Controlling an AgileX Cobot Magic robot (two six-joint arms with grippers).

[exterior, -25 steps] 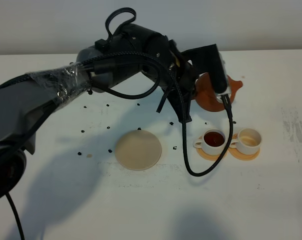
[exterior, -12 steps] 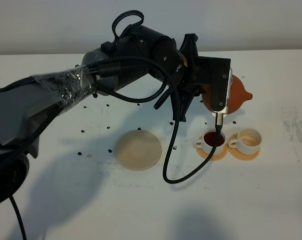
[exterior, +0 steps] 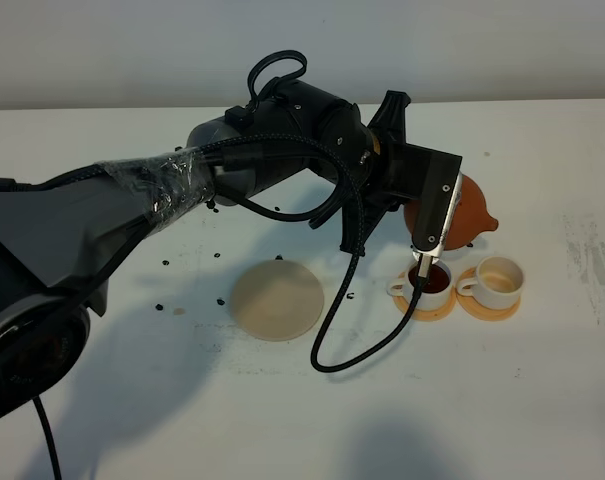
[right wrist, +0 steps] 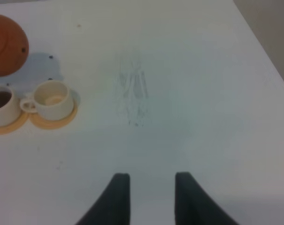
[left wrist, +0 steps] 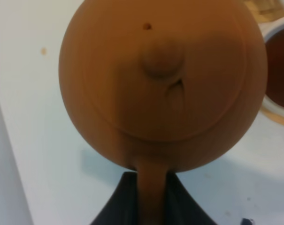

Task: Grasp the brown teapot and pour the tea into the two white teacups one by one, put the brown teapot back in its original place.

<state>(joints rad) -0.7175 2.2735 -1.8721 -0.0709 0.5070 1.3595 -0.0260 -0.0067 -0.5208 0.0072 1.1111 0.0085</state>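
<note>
My left gripper [exterior: 429, 212] reaches across to the right and is shut on the straight handle of the brown teapot [exterior: 464, 212], holding it in the air just above and behind the two white teacups. In the left wrist view the teapot [left wrist: 160, 84] fills the frame, with its handle between my fingers [left wrist: 120, 199]. The left cup [exterior: 429, 282] holds dark tea. The right cup [exterior: 500, 280] looks empty. Each stands on an orange-tan coaster [exterior: 494, 311]. The pale beige disc [exterior: 277, 299] lies bare to the left. My right gripper [right wrist: 151, 183] is open and empty over bare table, with the cups [right wrist: 50, 99] far ahead of it.
A black cable [exterior: 357, 345] loops down from the left arm onto the table between the disc and the cups. Small dark specks [exterior: 218, 254] are scattered behind and left of the disc. Grey scuff marks [exterior: 592, 262] lie at the table's right side.
My left gripper has carried the teapot to the right and then lower, closer above the cups, and the wrist has turned. The cups and the disc have not moved.
</note>
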